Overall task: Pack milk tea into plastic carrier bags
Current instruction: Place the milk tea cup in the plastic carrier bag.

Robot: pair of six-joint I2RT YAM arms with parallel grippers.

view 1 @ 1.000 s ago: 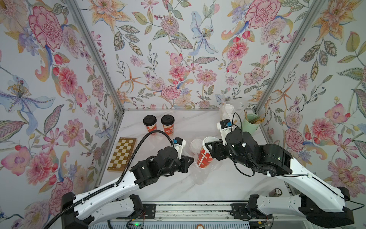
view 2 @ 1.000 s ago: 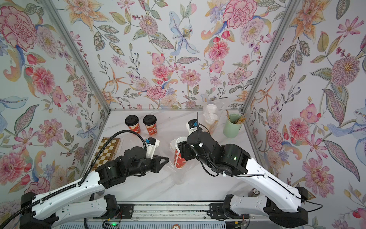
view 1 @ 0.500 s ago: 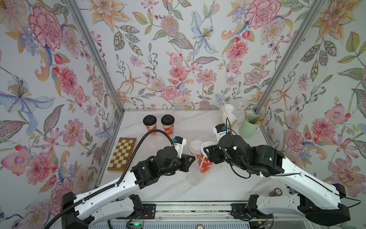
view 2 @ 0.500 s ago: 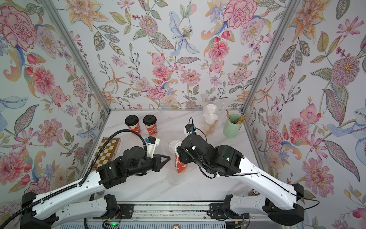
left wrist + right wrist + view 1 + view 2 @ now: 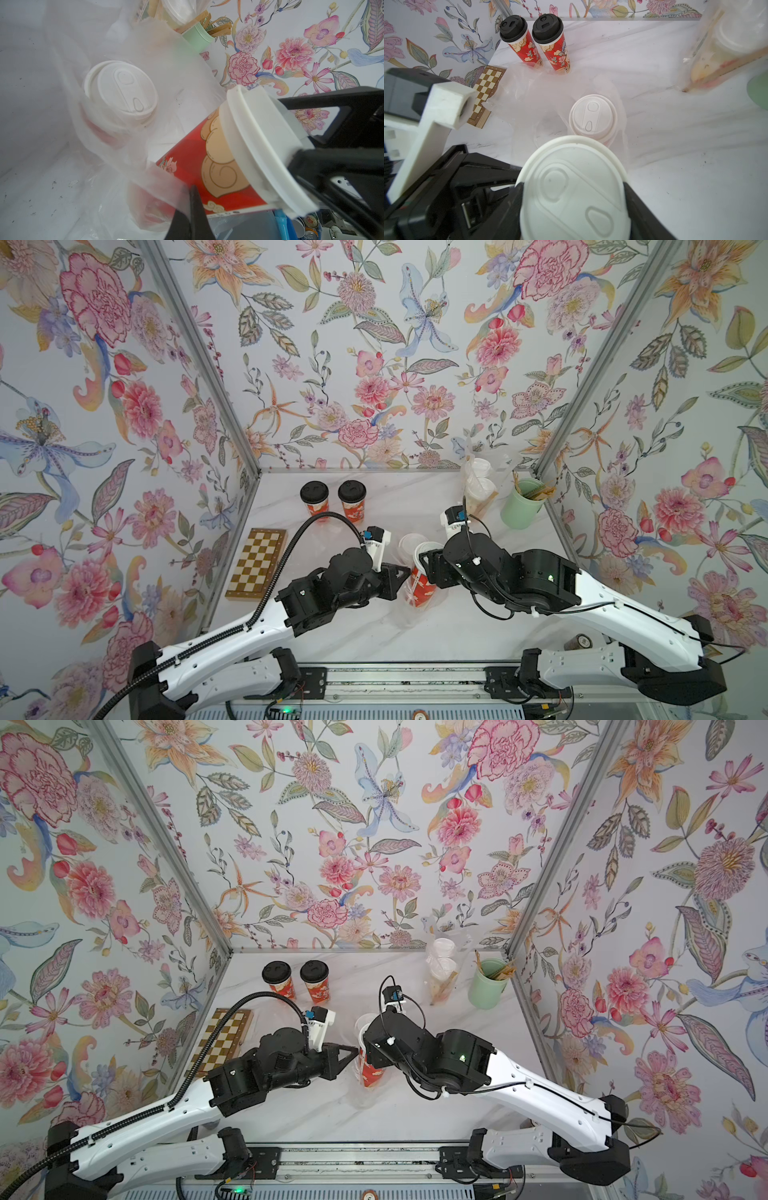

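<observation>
One cup (image 5: 574, 187) clamped between right jaws.

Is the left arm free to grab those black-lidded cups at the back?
Probably not: the left arm has its jaws shut on the clear bag. Otherwise nothing stands between it and the cups.

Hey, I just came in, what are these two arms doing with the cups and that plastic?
They are bagging milk tea. The left gripper is pinched shut on the edge of a clear carrier bag, holding its mouth open. The right gripper grips a white-lidded red cup at its lid, tilted, with its base at the bag's mouth. Another white-lidded cup stands inside that bag. Two black-lidded cups wait unpacked at the back.
</observation>
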